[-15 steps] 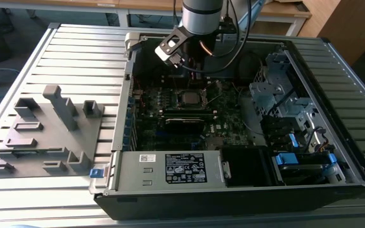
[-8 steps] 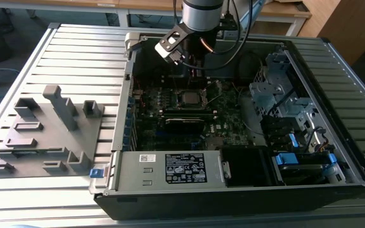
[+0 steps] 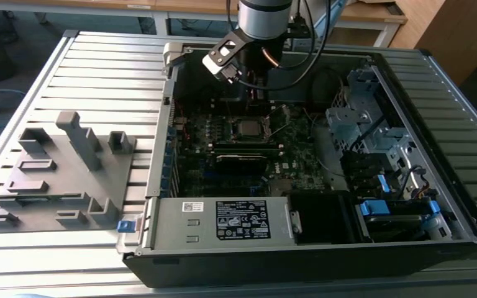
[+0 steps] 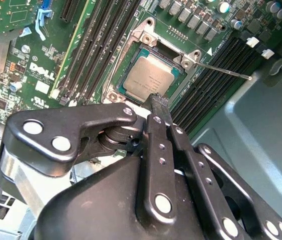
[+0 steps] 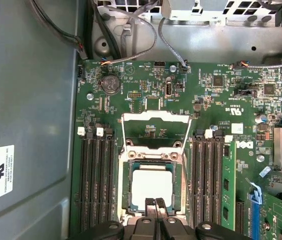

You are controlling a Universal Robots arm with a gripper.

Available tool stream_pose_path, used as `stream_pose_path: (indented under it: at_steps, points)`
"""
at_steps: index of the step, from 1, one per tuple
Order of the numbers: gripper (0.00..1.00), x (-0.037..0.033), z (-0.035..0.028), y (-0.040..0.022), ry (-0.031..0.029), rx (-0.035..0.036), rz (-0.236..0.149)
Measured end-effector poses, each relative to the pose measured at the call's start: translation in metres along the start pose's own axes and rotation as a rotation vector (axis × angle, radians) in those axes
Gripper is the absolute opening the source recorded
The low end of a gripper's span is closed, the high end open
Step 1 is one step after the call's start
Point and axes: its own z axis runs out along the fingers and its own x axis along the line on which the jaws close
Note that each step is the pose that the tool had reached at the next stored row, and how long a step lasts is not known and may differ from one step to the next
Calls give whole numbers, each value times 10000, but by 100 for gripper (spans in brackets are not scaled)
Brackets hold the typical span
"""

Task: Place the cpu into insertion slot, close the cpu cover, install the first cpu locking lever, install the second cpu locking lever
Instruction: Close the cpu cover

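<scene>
The chip is lying in its socket on the board, and the metal cover is standing open beside it. The pincer is hanging over the chip's edge, its fingers pressed together on nothing.

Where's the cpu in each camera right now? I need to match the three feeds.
Exterior view: the cpu is mid-motherboard, inside the open case.
First wrist view: the cpu lies in the insertion slot, right by the gripper.
Second wrist view: the cpu lies just past the gripper.
Shared landmark: the long black memory slots flanking it.
</scene>
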Motion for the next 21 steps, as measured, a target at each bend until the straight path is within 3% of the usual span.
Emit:
stream_pose_path:
  at_steps: [21]
  points:
    - [11,0,-19,10,-1,0,-1]
